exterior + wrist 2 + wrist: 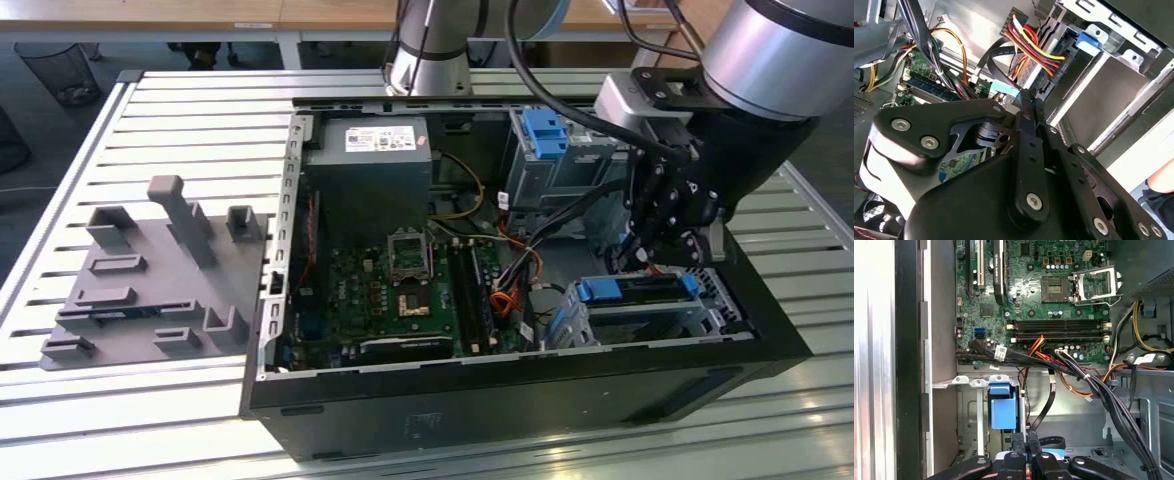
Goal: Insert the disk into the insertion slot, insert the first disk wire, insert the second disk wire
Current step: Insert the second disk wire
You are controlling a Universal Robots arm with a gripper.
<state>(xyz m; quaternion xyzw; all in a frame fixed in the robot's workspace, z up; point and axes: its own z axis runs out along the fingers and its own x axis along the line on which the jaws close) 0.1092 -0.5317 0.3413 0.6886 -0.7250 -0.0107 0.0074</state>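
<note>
Open computer case (534, 400) sat on the slatted worktop (187, 120). Arm reached down inside the case on the exterior view's right, gripper (687, 245) just above the insertion slot (727, 300). The disk (638, 289) already sat in that low cage, blue carrier showing along its top edge. In both wrist views the fingers (1026, 447) were pressed close together, tips nearly touching, at a black wire connector (1026, 97) by the bundle of red, yellow and orange wires (1029, 42); whether they actually gripped it, could not tell. Motherboard (1044, 295) lay beyond, blue latch (1003, 407) just beside the fingers. Grey fixture block (147, 290) stood well apart on the worktop.
</note>
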